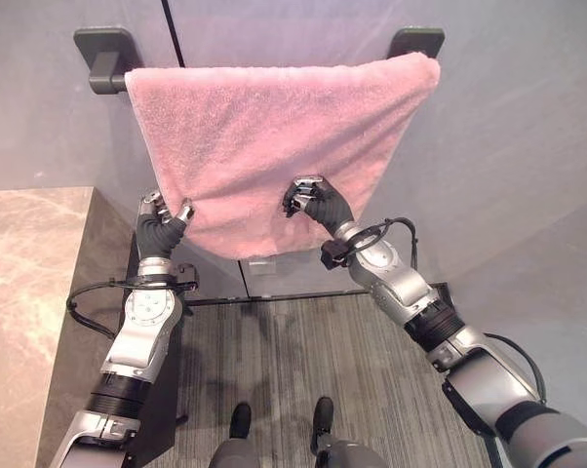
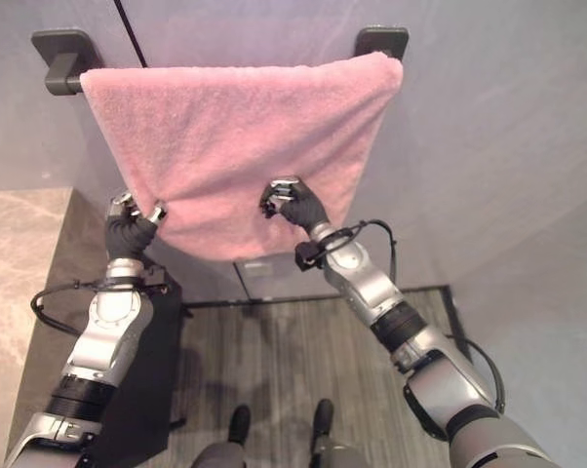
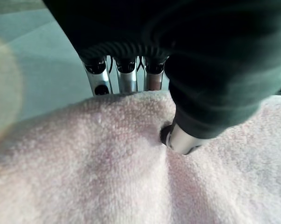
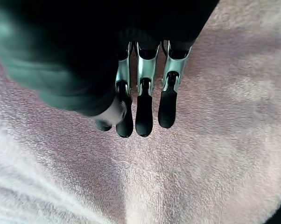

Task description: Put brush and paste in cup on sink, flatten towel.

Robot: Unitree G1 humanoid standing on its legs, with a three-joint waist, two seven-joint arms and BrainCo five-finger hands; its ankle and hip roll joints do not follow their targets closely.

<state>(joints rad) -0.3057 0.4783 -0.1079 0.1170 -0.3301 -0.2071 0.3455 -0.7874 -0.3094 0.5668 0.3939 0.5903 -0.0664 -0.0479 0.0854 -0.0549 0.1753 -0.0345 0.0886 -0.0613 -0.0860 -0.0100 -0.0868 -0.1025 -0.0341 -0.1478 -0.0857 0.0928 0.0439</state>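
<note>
Left eye view: the pink towel [image 1: 274,146] hangs over the dark rail [image 1: 108,60] on the grey wall [image 1: 508,136], but crooked, its lower edge running slantwise up toward the right bracket. The left hand [image 1: 162,222] sits at the lower left corner; the right hand [image 1: 311,200] is against the cloth's face further right. A marble counter [image 1: 25,292] stands to the left, grey floor [image 1: 303,361] below.

Right eye view: same picture, and here's the room to work in, bare wall to the right of the towel and open air beneath it, nothing to snag. On the left the counter edge comes close to that arm.

Left wrist view: fingers [image 3: 126,77] behind the terry edge, thumb [image 3: 180,137] pressed into the front, so the left hand is pinching the towel.

Right wrist view: fingers [image 4: 145,105] curled in, dark tips resting on the pile, thumb alongside, nothing gripped; the right hand is nearly closed against the cloth.

My read: soft, light, limp cloth that will bunch and drag rather than slide stiffly. Best taken by corners or the bottom hem and drawn down and outward
</note>
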